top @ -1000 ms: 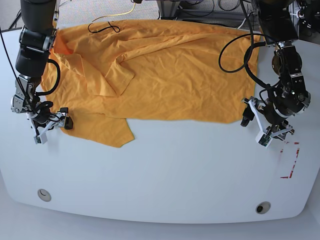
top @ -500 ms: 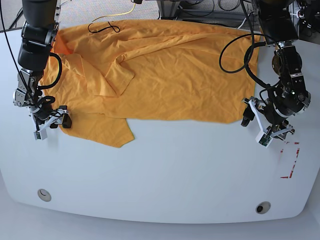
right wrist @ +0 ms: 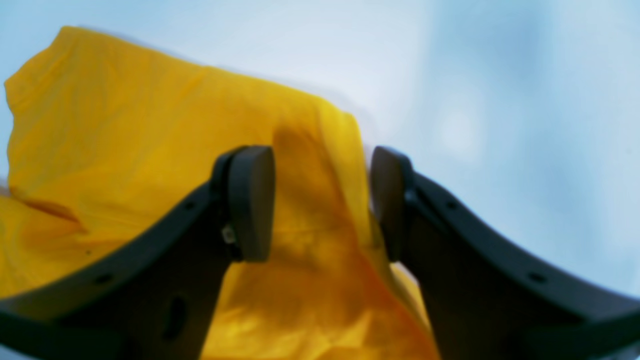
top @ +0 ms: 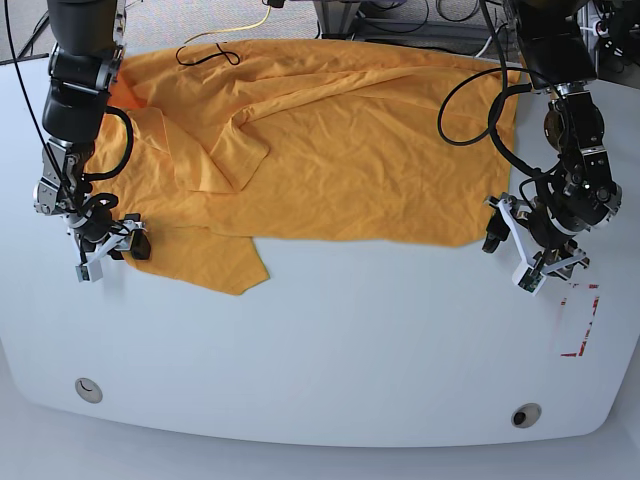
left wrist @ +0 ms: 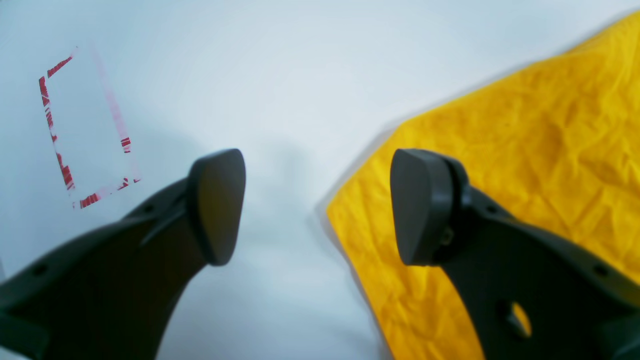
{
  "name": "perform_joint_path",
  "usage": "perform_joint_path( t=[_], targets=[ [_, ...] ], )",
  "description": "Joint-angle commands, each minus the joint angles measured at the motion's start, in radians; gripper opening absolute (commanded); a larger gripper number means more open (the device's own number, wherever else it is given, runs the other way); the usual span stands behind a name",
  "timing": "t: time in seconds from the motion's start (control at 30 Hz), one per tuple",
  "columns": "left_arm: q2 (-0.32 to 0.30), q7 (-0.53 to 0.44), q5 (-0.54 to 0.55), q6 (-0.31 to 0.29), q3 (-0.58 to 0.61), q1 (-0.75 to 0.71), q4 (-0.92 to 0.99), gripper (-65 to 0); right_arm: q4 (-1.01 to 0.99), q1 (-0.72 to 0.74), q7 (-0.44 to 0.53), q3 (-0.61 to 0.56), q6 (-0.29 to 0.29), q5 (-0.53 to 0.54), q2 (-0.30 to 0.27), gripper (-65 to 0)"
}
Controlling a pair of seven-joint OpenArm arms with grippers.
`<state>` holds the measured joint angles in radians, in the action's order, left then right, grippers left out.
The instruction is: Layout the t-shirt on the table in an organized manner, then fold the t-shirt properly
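Observation:
The orange-yellow t-shirt [top: 340, 150] lies spread and wrinkled over the far half of the white table [top: 350, 350], with a flap folded over near its left side. My right gripper [top: 112, 254] is at the shirt's near left corner. In the right wrist view this gripper [right wrist: 322, 200] is open, with a raised fold of the shirt's edge [right wrist: 150, 125] between its fingers. My left gripper [top: 507, 258] is open at the shirt's near right corner. In the left wrist view it [left wrist: 315, 200] straddles the shirt's edge [left wrist: 525, 150], one finger over cloth and one over bare table.
A red-tape rectangle [top: 580, 320] is marked near the right edge, beside my left gripper, and shows in the left wrist view [left wrist: 85, 130]. Two round grommets [top: 89, 390] [top: 526, 415] sit near the front edge. A black cable [top: 205, 55] lies on the shirt's far left.
My right gripper has moved a little farther in and to the right, onto the shirt's near left corner. My left gripper has stayed almost still.

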<state>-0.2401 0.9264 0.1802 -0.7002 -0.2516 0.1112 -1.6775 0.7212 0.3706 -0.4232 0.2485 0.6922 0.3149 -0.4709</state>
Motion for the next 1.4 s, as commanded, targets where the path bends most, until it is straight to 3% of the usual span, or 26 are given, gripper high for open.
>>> perform_joint_path(
  t=[0.0, 0.13, 0.23, 0.63, 0.83, 1.0, 1.37],
  targets=[
    [-0.014, -0.020, 0.008, 0.002, -0.015, 0.018, -0.014, -22.4, 0.004, 0.008, -0.045, -0.002, 0.006, -0.024, -0.009, -45.3],
    [-0.014, -0.020, 0.008, 0.002, -0.042, 0.018, -0.011, -22.4, 0.004, 0.008, -0.045, -0.004, 0.006, -0.024, -0.004, -59.6],
    [-0.014, -0.020, 0.008, 0.002, -0.048, 0.017, 0.007, -22.4, 0.004, 0.008, -0.045, -0.004, 0.006, -0.027, 0.005, -63.3],
    [-0.014, -0.023, 0.011, 0.002, -0.048, 0.022, 0.126, -21.7, 0.004, 0.008, -0.047, -0.004, 0.006, -0.027, 0.010, -65.0],
    [-0.012, -0.116, 0.009, 0.002, -0.042, 0.022, 0.233, -21.4, 0.004, 0.008, -0.047, -0.004, 0.006, -0.027, 0.010, -65.0],
    [-0.012, -0.135, 0.011, 0.002, -0.039, 0.022, 0.310, -19.0, 0.004, 0.008, -0.047, -0.004, 0.006, -0.027, 0.010, -65.0],
    [-0.012, -0.155, 0.012, 0.002, 0.059, 0.022, 0.317, -19.0, 0.004, 0.008, -0.047, -0.004, 0.006, -0.027, 0.008, -65.0]
  ],
)
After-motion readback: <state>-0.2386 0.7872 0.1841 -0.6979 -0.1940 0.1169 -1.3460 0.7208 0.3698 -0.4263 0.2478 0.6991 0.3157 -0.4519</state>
